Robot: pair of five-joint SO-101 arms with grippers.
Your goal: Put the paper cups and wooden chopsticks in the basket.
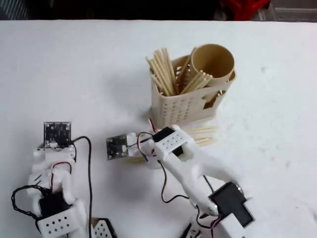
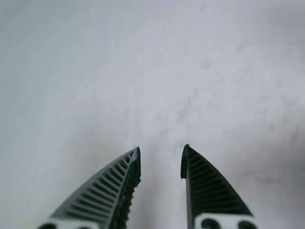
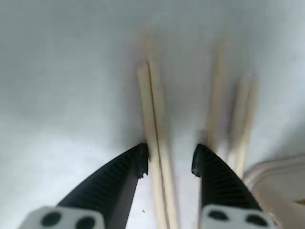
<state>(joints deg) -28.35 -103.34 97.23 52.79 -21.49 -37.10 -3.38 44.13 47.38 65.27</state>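
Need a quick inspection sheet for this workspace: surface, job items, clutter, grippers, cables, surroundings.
Surface: white table, faint smudges.
Job's things: cream basket holds a paper cup and upright chopsticks; loose chopsticks lie on the table beside the basket.
Clutter: nothing seen.
Grippers: left gripper open over bare table; right gripper open, low, with a chopstick pair between its fingers.
Cables: black cable loops beside the left arm; thin wires hang off the right arm.
Surroundings: dark strip beyond the far table edge, with a red object.
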